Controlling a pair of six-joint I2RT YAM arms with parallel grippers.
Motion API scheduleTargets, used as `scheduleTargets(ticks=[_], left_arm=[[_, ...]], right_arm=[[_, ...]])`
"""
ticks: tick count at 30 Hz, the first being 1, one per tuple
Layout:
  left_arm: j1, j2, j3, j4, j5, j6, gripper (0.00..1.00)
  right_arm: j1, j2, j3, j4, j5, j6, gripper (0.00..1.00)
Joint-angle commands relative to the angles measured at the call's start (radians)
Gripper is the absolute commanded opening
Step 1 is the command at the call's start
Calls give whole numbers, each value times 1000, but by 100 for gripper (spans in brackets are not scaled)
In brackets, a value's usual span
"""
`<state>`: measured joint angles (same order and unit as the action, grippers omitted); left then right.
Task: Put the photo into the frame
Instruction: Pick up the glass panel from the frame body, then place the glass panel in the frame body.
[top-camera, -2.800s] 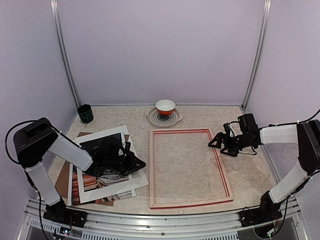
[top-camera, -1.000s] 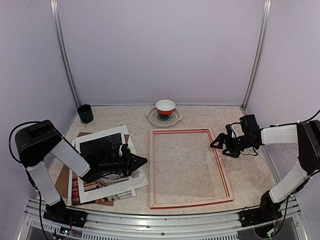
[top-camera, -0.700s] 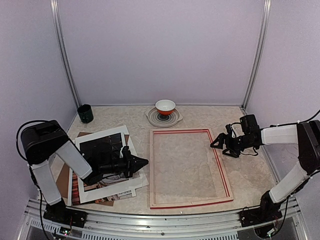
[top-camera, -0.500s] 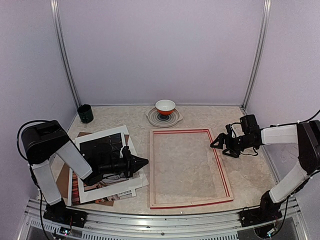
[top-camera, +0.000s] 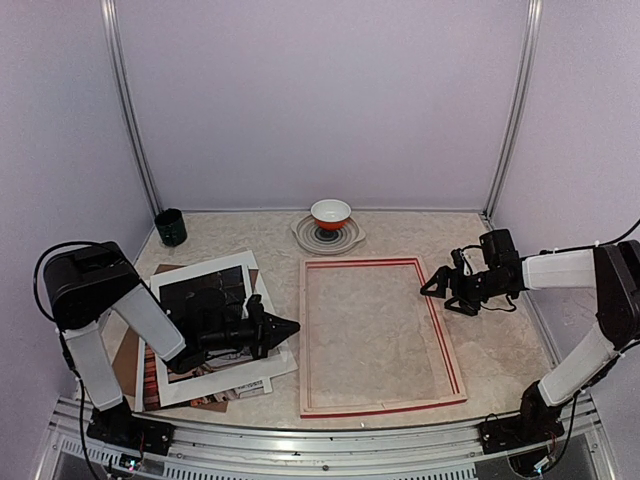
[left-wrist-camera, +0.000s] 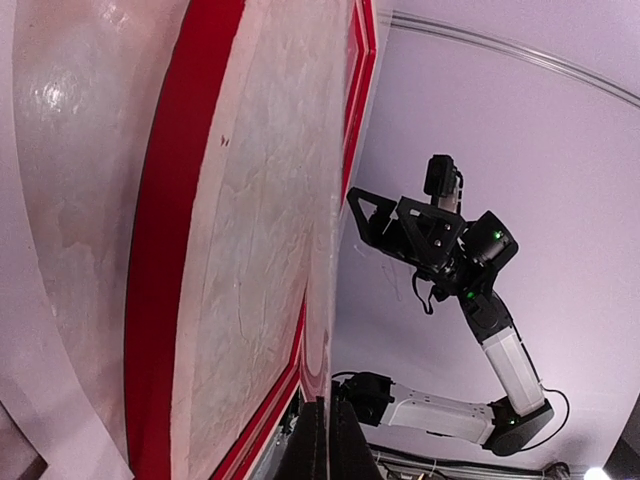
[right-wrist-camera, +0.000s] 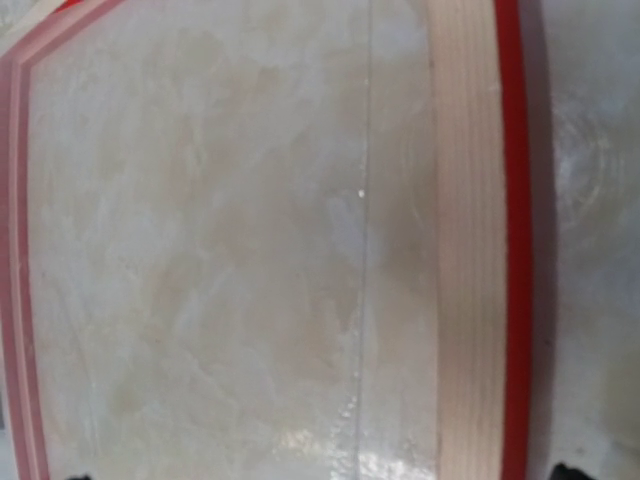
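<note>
Nearest, at the left of the table (top-camera: 495, 345), lies one loose stack of three flat things: one brown board (top-camera: 122, 362) at the bottom, the one photo (top-camera: 197, 293) on it, and one white mat (top-camera: 205, 266) on top. The photo's dark part shows through the mat's cut-out, and a strip of reddish books peeks out at the mat's left edge. The left hand (top-camera: 290, 325) reaches over this stack towards the right with its fingers pressed together; whether its tip touches the mat I cannot tell.

Just beside the stack, in the middle of the table, the one frame (top-camera: 381, 408) lies flat, with pale wood and a red rim; the table's marbled top shows inside it. There is no photo in it.

Farther back on the right, the right hand (top-camera: 430, 285) is above the frame's right rail with its fingers spread wide, pinching nothing.

At the far edge stand one orange-and-white bowl (top-camera: 330, 212) on one pale plate (top-camera: 345, 240), and, in the left corner, one dark cup (top-camera: 170, 227)
</note>
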<state>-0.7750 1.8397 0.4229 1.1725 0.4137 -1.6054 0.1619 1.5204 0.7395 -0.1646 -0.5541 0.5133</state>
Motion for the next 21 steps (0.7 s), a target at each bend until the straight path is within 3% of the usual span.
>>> scheduleTargets(ticks=[1,17,21], left_arm=[[-15,17,7,-14,-6,40,0],[-35,60,27,-118,-58,229,0],[-39,42,78,-215,-49,306,0]], right_arm=[[-10,4,-14,15,-10,2,99],[-9,18,-20,29,-18,2,99],[-10,18,-20,35,-26,8,99]])
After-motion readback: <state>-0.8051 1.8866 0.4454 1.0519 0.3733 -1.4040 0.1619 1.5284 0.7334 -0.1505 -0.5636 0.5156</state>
